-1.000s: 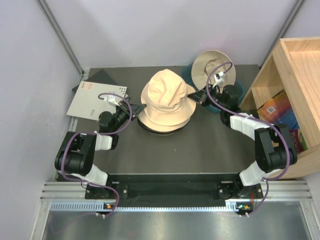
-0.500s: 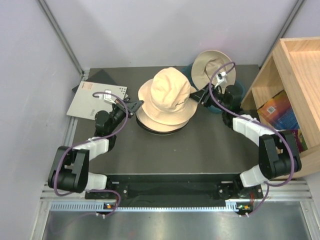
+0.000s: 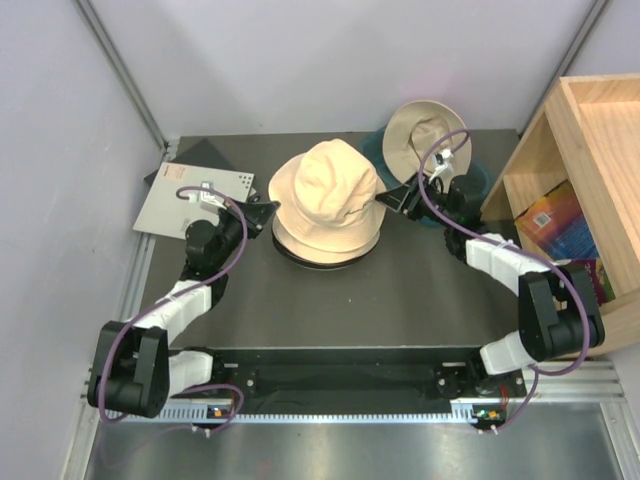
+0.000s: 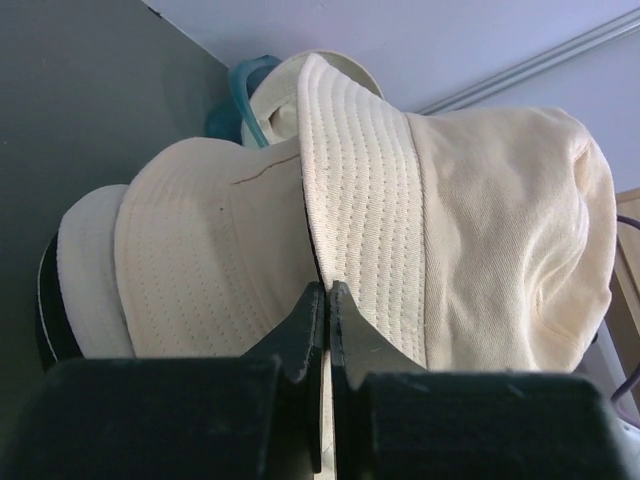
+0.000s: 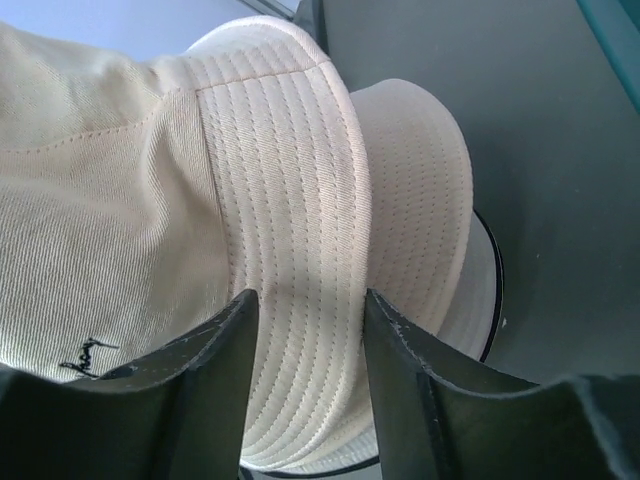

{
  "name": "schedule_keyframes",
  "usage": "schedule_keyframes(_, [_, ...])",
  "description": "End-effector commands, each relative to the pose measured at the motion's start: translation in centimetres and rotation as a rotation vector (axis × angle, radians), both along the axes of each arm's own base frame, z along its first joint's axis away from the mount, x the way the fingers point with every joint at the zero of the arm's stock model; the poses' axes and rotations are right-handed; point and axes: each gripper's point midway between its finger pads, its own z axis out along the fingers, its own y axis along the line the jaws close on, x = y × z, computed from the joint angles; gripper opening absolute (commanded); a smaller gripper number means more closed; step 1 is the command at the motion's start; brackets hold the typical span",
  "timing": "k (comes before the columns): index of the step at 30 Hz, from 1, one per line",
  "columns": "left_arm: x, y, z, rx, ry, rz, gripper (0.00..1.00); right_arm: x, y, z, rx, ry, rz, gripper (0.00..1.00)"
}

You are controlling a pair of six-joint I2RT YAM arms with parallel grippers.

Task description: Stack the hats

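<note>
Beige hat [image 3: 420, 125] atop teal tub [image 3: 374, 150]; books [image 3: 550, 220] in wooden crate [image 3: 530, 150]

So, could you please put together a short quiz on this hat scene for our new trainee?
1. True or false: the right gripper is clamped shut on the top hat.
2. Where is the loose beige hat? A) lying on the top hat B) at the back, by the teal tub C) inside the wooden shelf
3. Which gripper has its jaws closed?
Key: 1 false, its jaws stand open astride the brim. 2 B. 3 the left gripper.
</note>
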Motion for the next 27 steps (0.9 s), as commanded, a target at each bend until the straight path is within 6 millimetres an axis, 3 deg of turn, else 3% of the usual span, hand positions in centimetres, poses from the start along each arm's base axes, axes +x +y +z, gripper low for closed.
schedule_keyframes(1, [0.8,0.6,1.0,0.016,-0.019,0.044,0.00,0.4,0.5,0.9,0.015,-0.046,0.001,0.43])
schedule_keyframes(5, [1.1,0.9,0.4,0.017,0.002,0.052,0.00,0.4,0.7,0.3,0.016,-0.039,0.008,0.27])
schedule_keyframes(9, [1.3,1.1,-0.2,0.019,0.024,0.059,0.00,0.2,1.0,-0.2,0.024,-0.032,0.019,0.01])
schedule_keyframes(19, [3.1,1.5,-1.3,0.059,0.076,0.087,0.00,1.5,1.6,-3.5,-0.102,0.036,-0.024,0.00])
schedule_keyframes(25, [4.3,1.3,-3.2,0.065,0.131,0.081,0.00,1.6,1.6,-5.4,-0.155,0.072,-0.033,0.00])
schedule_keyframes(27, [4.4,1.4,-4.6,0.078,0.182,0.081,0.00,1.4,1.7,-5.8,-0.169,0.079,-0.032,0.00])
